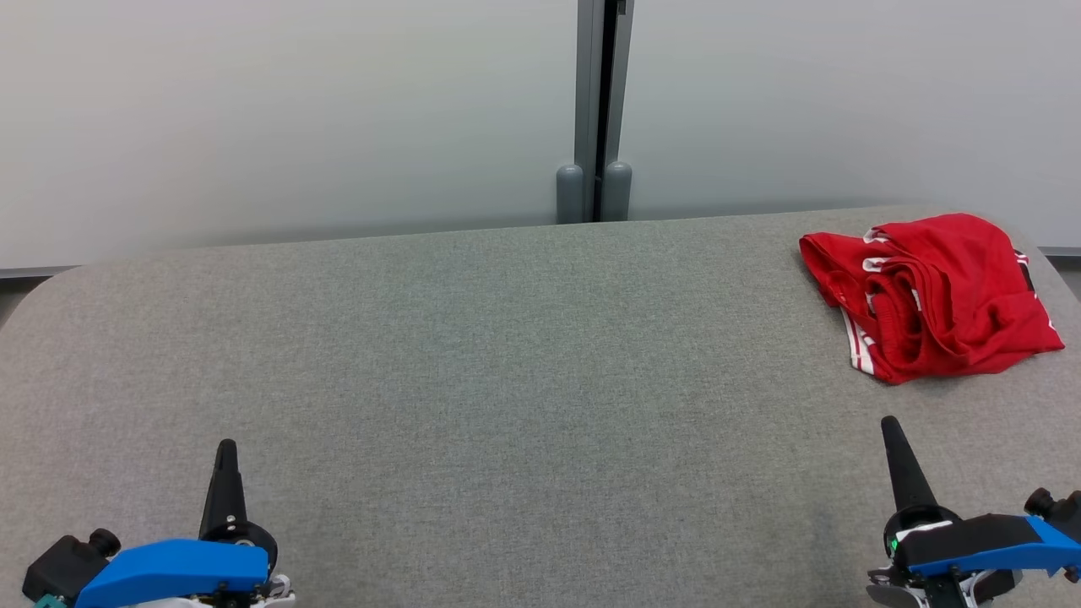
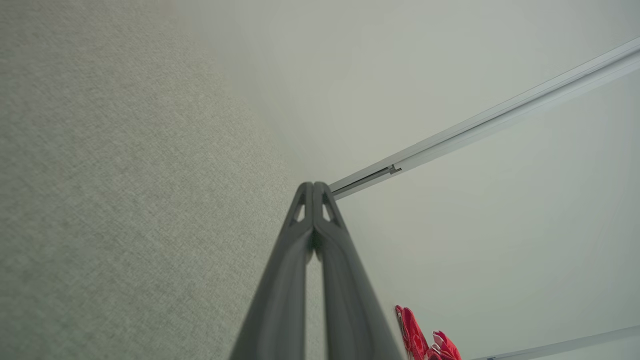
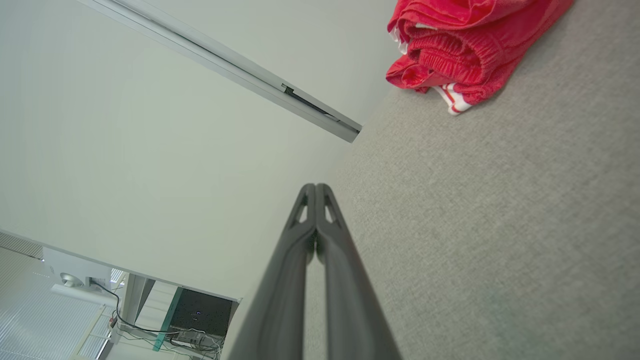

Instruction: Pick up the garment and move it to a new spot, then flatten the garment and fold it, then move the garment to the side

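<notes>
Red fabric garment with white striped trim [image 1: 929, 295] lies bunched in loose folds at the far right corner of the grey, cloth-covered counter with rounded corners [image 1: 507, 355], close to both its back edge and its right edge. In the right wrist view the garment [image 3: 465, 45] turns a gathered waistband and a white stripe toward the camera.

From the left edge across the middle, the counter top stretches as open, flat grey weave. Behind the back edge stand pale, plain wall panels [image 1: 253, 110], joined by a grey vertical post [image 1: 600, 84] with two rounded grey feet [image 1: 594, 192] at counter level.

The left hand [image 1: 226, 446] sits at the near left, well apart from the garment, its two long dark fingers [image 2: 295, 260] pressed together tip to tip. The right hand [image 1: 888, 422] sits at the near right, its fingers [image 3: 295, 265] likewise pressed together, with a strip of open counter between it and the garment. Neither hand touches the cloth surface.

Past the counter's side, the right wrist view shows a dark box [image 3: 200, 317] with cables [image 3: 150, 331] low down.
</notes>
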